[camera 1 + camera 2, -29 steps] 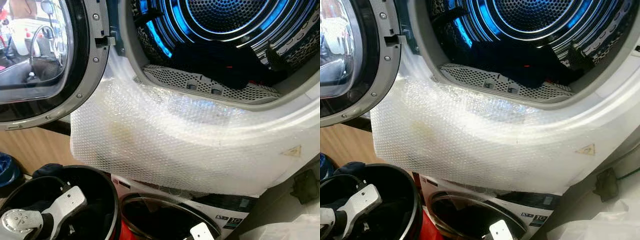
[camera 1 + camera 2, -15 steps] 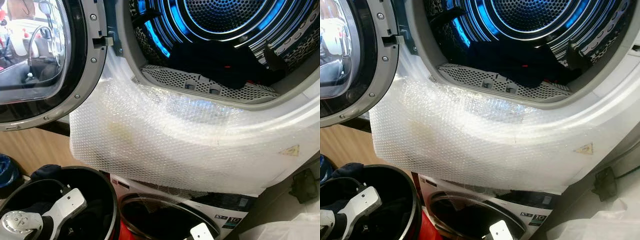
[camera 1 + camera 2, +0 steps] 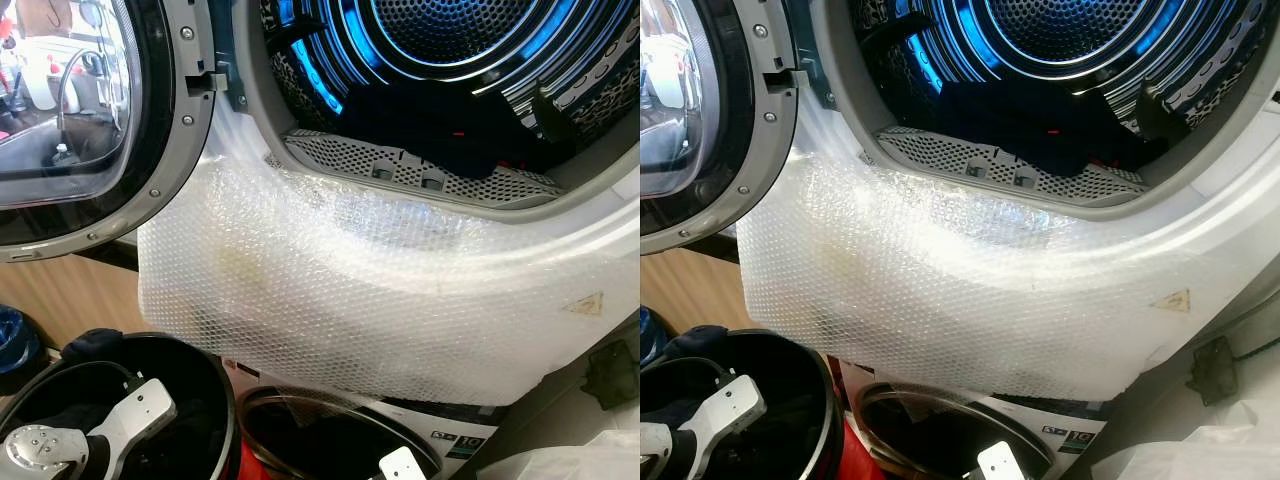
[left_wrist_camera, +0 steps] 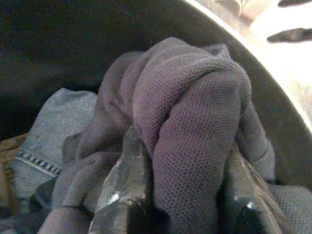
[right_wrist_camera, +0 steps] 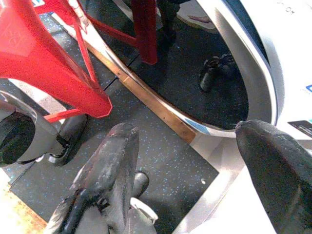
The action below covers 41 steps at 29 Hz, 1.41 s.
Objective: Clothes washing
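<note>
The upper machine's drum (image 3: pixel 450 40) stands open, lit blue, with dark clothes (image 3: pixel 450 130) lying at its bottom. Its round door (image 3: pixel 90 120) is swung out to the left. My left arm (image 3: pixel 120 425) reaches down into a black laundry basket (image 3: pixel 215 390) at the lower left. In the left wrist view, my left gripper (image 4: pixel 183 146) is shut on a dark purple-grey mesh garment (image 4: pixel 190 97) bunched between its fingers, with a piece of denim (image 4: pixel 53 126) beside it. My right gripper (image 5: pixel 187 129) is open and holds nothing, low in front of the lower machine.
Bubble wrap (image 3: pixel 350 290) drapes over the upper machine's front below the opening. A second machine's round door (image 3: pixel 320 440) sits underneath. A red stool (image 5: pixel 44 53) stands on the dark floor near the right gripper. White plastic (image 3: pixel 580 460) lies at lower right.
The view has shifted slightly; the left gripper stays in the basket on the garment and the right arm has not moved.
</note>
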### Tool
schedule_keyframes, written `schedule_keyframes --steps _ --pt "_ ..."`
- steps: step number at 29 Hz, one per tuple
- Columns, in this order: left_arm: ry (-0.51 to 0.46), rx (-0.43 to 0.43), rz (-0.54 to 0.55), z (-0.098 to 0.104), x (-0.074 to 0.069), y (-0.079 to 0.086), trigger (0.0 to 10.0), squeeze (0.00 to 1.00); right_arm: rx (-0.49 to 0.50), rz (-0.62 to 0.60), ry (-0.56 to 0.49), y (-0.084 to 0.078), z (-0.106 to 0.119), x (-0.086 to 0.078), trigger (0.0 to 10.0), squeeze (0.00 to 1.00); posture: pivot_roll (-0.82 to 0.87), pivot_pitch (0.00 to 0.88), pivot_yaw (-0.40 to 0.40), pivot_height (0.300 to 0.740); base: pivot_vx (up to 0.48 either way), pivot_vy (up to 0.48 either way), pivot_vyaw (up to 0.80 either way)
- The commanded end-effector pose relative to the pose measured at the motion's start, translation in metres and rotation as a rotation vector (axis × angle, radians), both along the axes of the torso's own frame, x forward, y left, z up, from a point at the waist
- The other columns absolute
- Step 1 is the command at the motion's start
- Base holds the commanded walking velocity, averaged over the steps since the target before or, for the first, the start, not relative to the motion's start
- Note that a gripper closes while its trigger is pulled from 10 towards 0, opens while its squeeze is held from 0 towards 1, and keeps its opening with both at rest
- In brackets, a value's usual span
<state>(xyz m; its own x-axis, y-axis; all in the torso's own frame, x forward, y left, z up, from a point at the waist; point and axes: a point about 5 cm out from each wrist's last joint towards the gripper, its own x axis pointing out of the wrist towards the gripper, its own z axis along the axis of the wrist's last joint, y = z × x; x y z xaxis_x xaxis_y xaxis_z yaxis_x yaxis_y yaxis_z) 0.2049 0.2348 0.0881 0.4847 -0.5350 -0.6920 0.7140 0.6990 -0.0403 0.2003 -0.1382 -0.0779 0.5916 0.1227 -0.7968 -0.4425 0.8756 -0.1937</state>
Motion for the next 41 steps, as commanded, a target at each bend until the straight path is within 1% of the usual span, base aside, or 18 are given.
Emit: schedule_keyframes --steps 1,4,5,7,8,11,15,16,18,19,20,23,24,25,26,35,36,41 --pt "-0.007 -0.038 0.014 0.004 0.002 -0.004 0.0 0.0 -0.009 0.01 0.017 -0.001 -0.002 -0.004 10.0 0.0 0.38 0.0 -0.073 0.74 0.0 0.0 0.0" --pt "-0.031 -0.097 0.056 0.01 0.005 -0.005 0.0 0.0 -0.011 0.013 0.019 -0.001 -0.003 -0.004 10.0 0.0 0.39 0.0 -0.073 0.74 0.0 0.0 0.0" --pt "-0.078 -0.179 0.138 0.02 0.008 -0.003 0.0 0.0 -0.01 0.016 0.019 0.0 -0.002 -0.004 10.0 0.0 0.39 0.0 -0.072 0.74 0.0 0.0 0.0" --pt "-0.089 -0.206 0.159 0.023 0.009 -0.002 0.0 0.0 -0.01 0.016 0.019 0.0 -0.002 -0.004 10.0 0.0 0.39 0.0 -0.072 0.74 0.0 0.0 0.0" --pt "-0.113 -0.266 0.209 0.029 0.009 -0.001 0.0 0.0 -0.01 0.017 0.019 0.001 -0.002 -0.004 10.0 0.0 0.39 0.0 -0.072 0.74 0.0 0.0 0.0" --pt "-0.167 -0.38 0.292 0.043 0.006 0.004 0.0 0.0 -0.008 0.021 0.02 0.001 -0.002 -0.004 10.0 0.0 0.4 0.0 -0.073 0.74 0.0 0.0 0.0" --pt "-0.238 -0.469 0.343 0.061 0.002 0.005 0.0 0.0 -0.009 0.023 0.02 0.001 -0.002 -0.004 10.0 0.0 0.41 0.0 -0.077 0.74 0.0 0.0 0.0" --pt "-0.291 -0.545 0.347 0.074 -0.001 0.003 0.0 0.0 -0.011 0.026 0.021 0.001 -0.002 -0.004 10.0 0.0 0.41 0.0 -0.078 0.74 0.0 0.0 0.0" --pt "-0.335 -0.607 0.335 0.086 -0.003 -0.001 0.0 0.0 -0.013 0.029 0.023 0.0 -0.002 -0.004 10.0 0.0 0.42 0.0 -0.079 0.74 0.0 0.0 0.0" --pt "-0.361 -0.637 0.312 0.092 -0.004 -0.005 0.0 0.0 -0.013 0.031 0.024 0.001 -0.003 -0.004 10.0 0.0 0.43 0.0 -0.081 0.74 0.0 0.0 0.0" --pt "-0.407 -0.686 0.253 0.104 -0.005 -0.013 0.0 0.0 -0.014 0.036 0.026 0.001 -0.003 -0.005 10.0 0.0 0.43 0.0 -0.082 0.74 0.0 0.0 0.0" --pt "-0.46 -0.744 0.189 0.119 -0.003 -0.022 0.0 0.0 -0.012 0.039 0.025 0.003 -0.002 -0.004 10.0 0.0 0.43 0.0 -0.083 0.74 0.0 0.0 0.0" --pt "-0.494 -0.768 0.154 0.131 0.003 -0.028 0.0 0.0 -0.007 0.036 0.02 0.005 -0.001 -0.002 10.0 0.0 0.43 0.0 -0.08 0.74 0.0 0.0 0.0" --pt "-0.494 -0.768 0.154 0.131 0.003 -0.028 0.0 0.0 -0.007 0.036 0.02 0.005 -0.001 -0.002 10.0 0.0 0.43 0.0 -0.08 0.74 0.0 0.0 0.0" --pt "-0.511 -0.775 0.11 0.14 0.009 -0.035 0.0 0.0 -0.001 0.032 0.015 0.007 -0.001 -0.001 10.0 0.0 0.42 0.0 -0.074 0.74 0.0 0.0 0.0" --pt "-0.483 -0.782 -0.235 0.174 0.028 -0.079 0.0 0.0 0.009 -0.014 0.01 0.008 -0.001 -0.001 10.0 0.0 0.37 0.0 -0.038 0.74 0.0 0.0 0.0" --pt "-0.457 -0.775 -0.33 0.178 0.031 -0.09 0.0 0.0 0.009 -0.027 0.013 0.007 -0.002 -0.002 10.0 0.0 0.36 0.0 -0.028 0.74 0.0 0.0 0.0" --pt "-0.366 -0.735 -0.592 0.186 0.033 -0.116 0.0 0.0 0.016 -0.073 0.017 0.007 -0.004 -0.007 10.0 0.0 0.29 0.0 0.018 0.74 0.0 0.0 0.0"
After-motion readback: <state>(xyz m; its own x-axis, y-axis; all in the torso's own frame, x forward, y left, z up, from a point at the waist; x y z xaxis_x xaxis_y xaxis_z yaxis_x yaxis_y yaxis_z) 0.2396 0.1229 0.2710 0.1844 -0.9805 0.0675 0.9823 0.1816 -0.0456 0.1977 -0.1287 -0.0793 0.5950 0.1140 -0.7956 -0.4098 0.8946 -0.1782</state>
